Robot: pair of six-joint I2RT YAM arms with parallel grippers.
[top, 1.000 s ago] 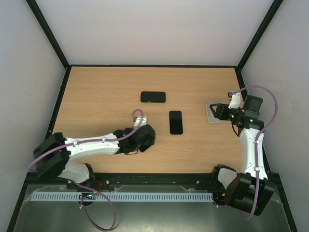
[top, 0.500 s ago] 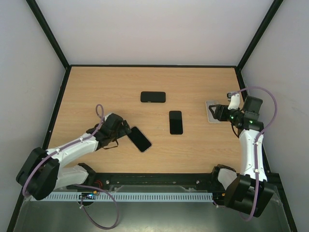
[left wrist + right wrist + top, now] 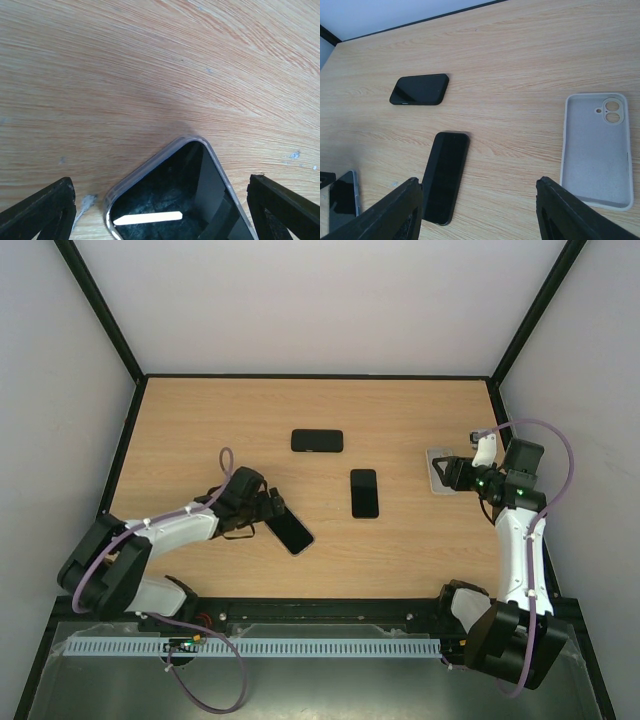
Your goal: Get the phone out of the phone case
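A black phone with a thick matte black rim, which looks like the phone case (image 3: 317, 440), lies flat at the back centre and also shows in the right wrist view (image 3: 420, 90). No camera opening shows. A glossy black phone (image 3: 364, 493) lies mid-table. A third phone (image 3: 290, 530) with a translucent grey rim lies diagonally, screen up. My left gripper (image 3: 270, 508) is open, and this phone's corner (image 3: 190, 200) lies between its fingers. My right gripper (image 3: 447, 472) is open and empty, held above the table.
An empty grey-white case (image 3: 597, 150) with a camera cut-out lies inside up at the right, under my right gripper; it also shows in the top view (image 3: 438, 486). Black frame rails and white walls border the wooden table (image 3: 200, 430).
My left gripper drew back to the left off the diagonal phone, uncovering it, then came back right to the phone's far-left end. The right arm has not moved.
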